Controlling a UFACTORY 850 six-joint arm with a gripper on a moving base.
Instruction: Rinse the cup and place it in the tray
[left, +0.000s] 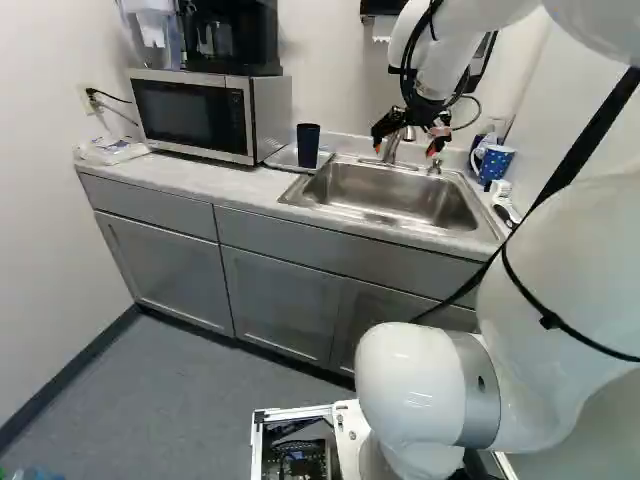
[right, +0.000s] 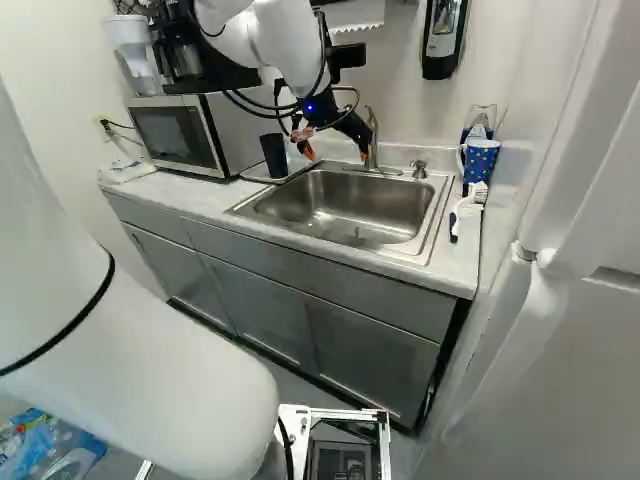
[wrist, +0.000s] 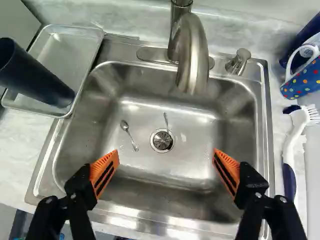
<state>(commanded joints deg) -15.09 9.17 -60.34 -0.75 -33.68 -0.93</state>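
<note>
Black two-finger gripper (left: 405, 150) with orange pads, fingers wide apart over the stainless-steel sink (wrist: 170, 182)! Small metal spoon (wrist: 129, 134) lying inside; curved metal faucet (wrist: 192, 55) jutting over the basin ahead. Tall dark cup (wrist: 35, 77) upright in the shallow metal tray (wrist: 65, 55) beside it; blue polka-dotted mug (wrist: 306, 80) across the sink.

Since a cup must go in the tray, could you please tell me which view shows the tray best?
The wrist view shows the tray best, looking down on its rim and inside, though the dark cup covers part. Both base views show it foreshortened beside the sink.
</note>
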